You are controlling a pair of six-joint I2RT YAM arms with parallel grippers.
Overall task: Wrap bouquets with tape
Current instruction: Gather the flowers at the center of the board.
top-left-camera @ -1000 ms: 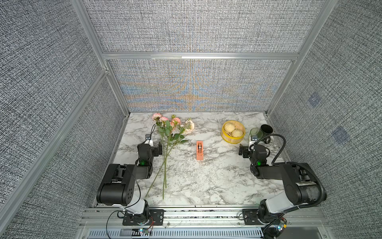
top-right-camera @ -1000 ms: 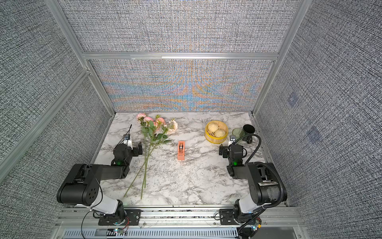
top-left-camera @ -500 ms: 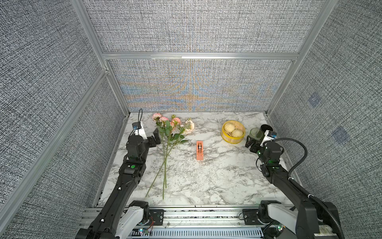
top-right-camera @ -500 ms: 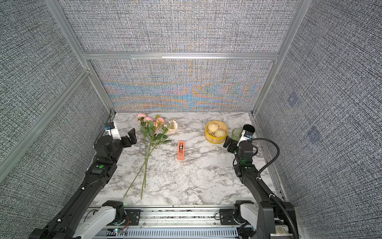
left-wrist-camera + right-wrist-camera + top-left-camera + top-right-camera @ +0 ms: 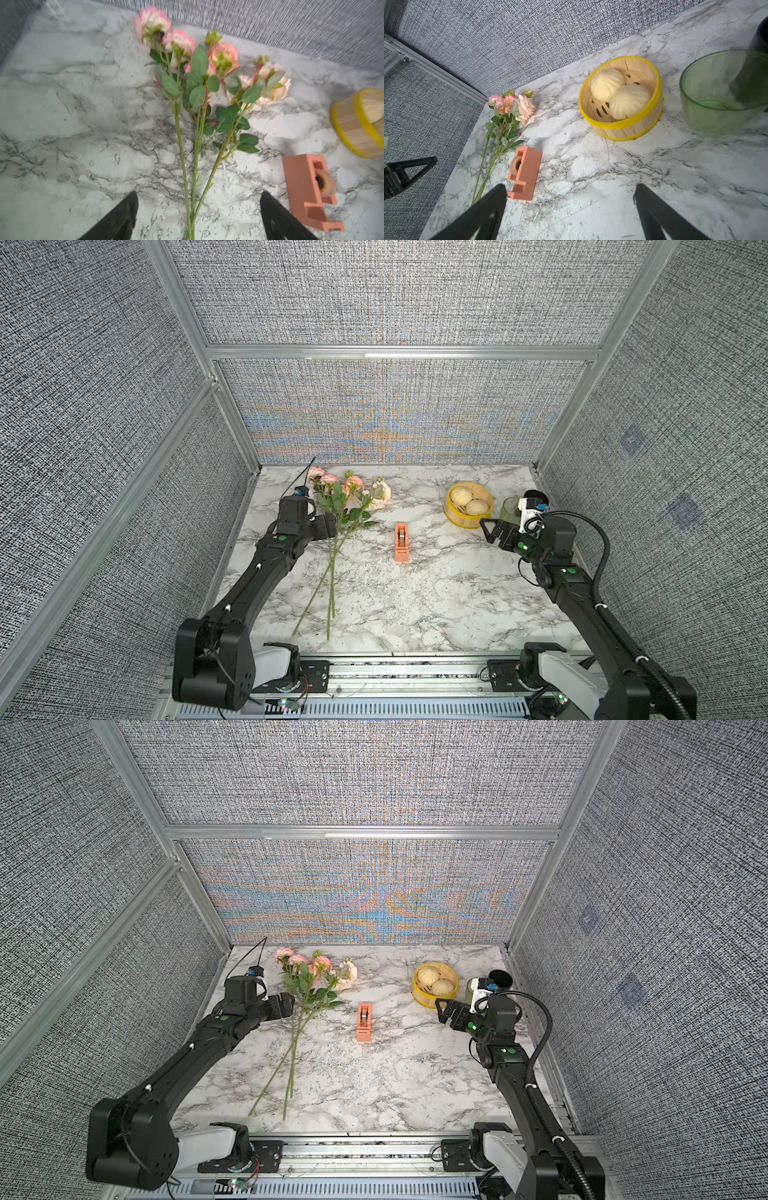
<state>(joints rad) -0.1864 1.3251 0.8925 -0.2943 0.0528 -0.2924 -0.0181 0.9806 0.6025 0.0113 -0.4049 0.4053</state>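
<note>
Left pincer (image 5: 198,195): jaws apart, holding nothing, poised above the desk (image 5: 415,605) with the long green stems of the bouquets (image 5: 195,124) running between its fingers in the left wrist view. The bouquets lie flat on the left half of the desk, blooms toward the far wall, and three stems converge toward the near edge. Assessment: the step in hand appears to be securing the stems. It is best done by descending below the lowest leaves, where the stems run closest, and closing on all three together. Thin stems may slide or splay, so any left outside the jaws should be counted a fault. Right pincer (image 5: 496,531): jaws apart, empty, hovering at the right side of the desk, well apart from the tape (image 5: 401,542). The roll sits in its salmon-orange dispenser (image 5: 525,172) at mid-desk, just beside the stems and untouched. Recommendation: grasp the dispenser across its narrow sides, leaving the roll free to turn. Containers: the yellow-rimmed steamer basket (image 5: 629,128), just beyond the right pincer, holds two pale buns (image 5: 607,83) touching each other. The green glass bowl (image 5: 716,116) beside it appears empty. The contents of the dark cup (image 5: 536,494) behind the bowl cannot be determined.
</note>
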